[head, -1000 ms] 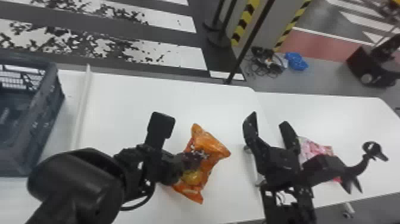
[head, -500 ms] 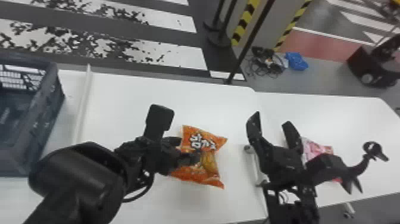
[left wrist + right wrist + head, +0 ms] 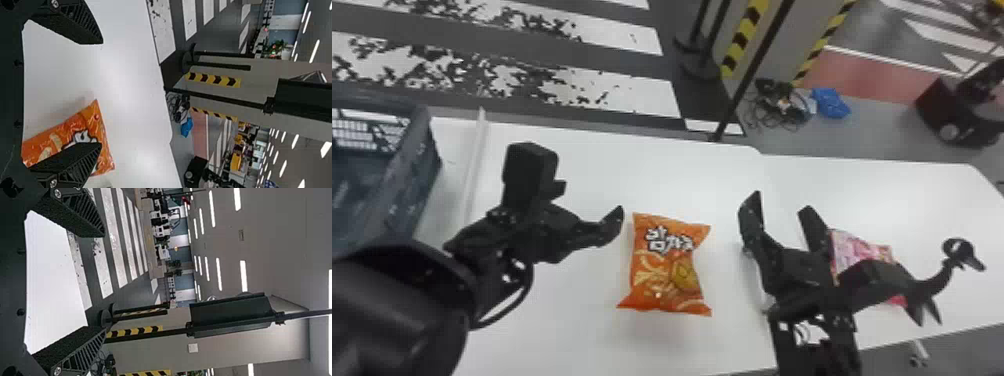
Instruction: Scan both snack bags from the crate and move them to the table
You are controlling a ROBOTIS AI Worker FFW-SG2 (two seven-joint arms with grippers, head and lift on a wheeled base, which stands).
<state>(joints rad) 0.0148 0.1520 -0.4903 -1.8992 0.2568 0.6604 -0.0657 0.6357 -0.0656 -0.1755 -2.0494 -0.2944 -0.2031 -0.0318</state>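
Observation:
The orange snack bag [image 3: 667, 270] lies print side up on the white table [image 3: 612, 165]. Just left of it is my left gripper [image 3: 589, 200], apart from the bag and open. In the left wrist view, my left gripper [image 3: 101, 94] has its fingers spread, one overlapping the view of the orange bag [image 3: 78, 135]. My right gripper [image 3: 780, 202] is open over the table, to the right of the orange bag; in its wrist view that gripper [image 3: 104, 282] holds nothing. The pink snack bag [image 3: 864, 247] rests on the right-hand table, partly hidden behind my right gripper and a black object.
The dark blue crate [image 3: 414, 185] stands at the far left, with a white strip [image 3: 474, 165] beside it on the table. A black object with a curved neck and ring-shaped end [image 3: 959, 247] is right of my right gripper. A black pole [image 3: 752, 75] stands beyond the far edge.
The left gripper has let go of the orange bag and drawn away to the left. The bag has turned and settled with its print facing up. The right arm has hardly moved.

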